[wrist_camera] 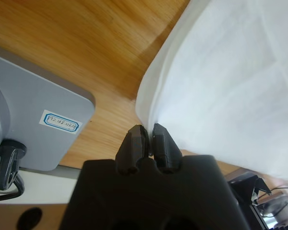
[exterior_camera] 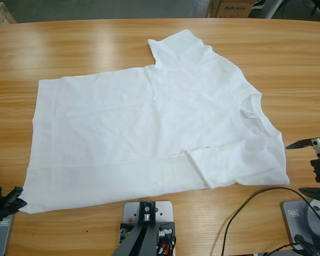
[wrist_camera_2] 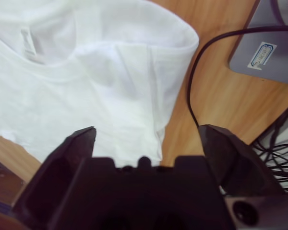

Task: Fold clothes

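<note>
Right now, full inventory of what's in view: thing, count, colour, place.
T-shirt: 1, white, spread flat across the middle of the table, neck toward the right, near sleeve folded in over the body, far sleeve still out.
Table: 1, light wood, under everything.
Cable: 1, black, looping on the table near the bottom right edge.
Cardboard boxes: at least 2, brown, beyond the table's far edge.
Left tool: 1, black, at the shirt's near left hem corner, shut on the fabric edge.
Right tool: 1, black, beside the shirt's right shoulder end, jaws open, holding nothing.
</note>
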`<action>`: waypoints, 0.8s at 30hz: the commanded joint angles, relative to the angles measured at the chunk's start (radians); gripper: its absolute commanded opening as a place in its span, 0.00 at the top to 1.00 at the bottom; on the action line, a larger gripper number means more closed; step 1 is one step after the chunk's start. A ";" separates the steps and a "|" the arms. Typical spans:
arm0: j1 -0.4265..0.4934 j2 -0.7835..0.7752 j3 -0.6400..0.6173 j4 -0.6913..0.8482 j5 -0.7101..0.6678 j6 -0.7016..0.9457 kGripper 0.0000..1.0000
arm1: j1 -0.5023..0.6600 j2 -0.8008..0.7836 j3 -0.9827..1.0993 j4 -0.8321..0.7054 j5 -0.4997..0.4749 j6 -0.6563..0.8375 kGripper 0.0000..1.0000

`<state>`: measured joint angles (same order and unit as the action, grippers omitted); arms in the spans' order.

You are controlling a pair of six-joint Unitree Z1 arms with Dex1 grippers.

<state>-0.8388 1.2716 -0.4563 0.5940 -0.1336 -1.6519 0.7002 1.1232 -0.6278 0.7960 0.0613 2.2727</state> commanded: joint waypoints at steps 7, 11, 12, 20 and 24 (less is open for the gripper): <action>0.009 0.023 0.019 -0.029 -0.015 0.023 1.00 | 0.041 0.030 0.163 -0.197 -0.026 0.119 0.26; 0.009 0.027 0.018 -0.032 -0.014 0.024 1.00 | 0.070 0.061 0.164 -0.206 -0.010 0.151 0.25; 0.009 0.027 0.018 -0.033 -0.014 0.024 1.00 | 0.096 0.082 0.166 -0.216 -0.004 0.175 0.25; 0.009 0.015 0.019 -0.033 -0.008 0.024 1.00 | 0.250 0.227 0.242 -0.411 -0.057 0.257 0.25; 0.009 0.015 0.019 -0.033 -0.008 0.024 1.00 | 0.255 0.243 0.255 -0.436 -0.070 0.257 0.27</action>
<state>-0.8387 1.2726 -0.4562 0.5744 -0.1336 -1.6374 0.9243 1.3012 -0.4233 0.4275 0.0300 2.5113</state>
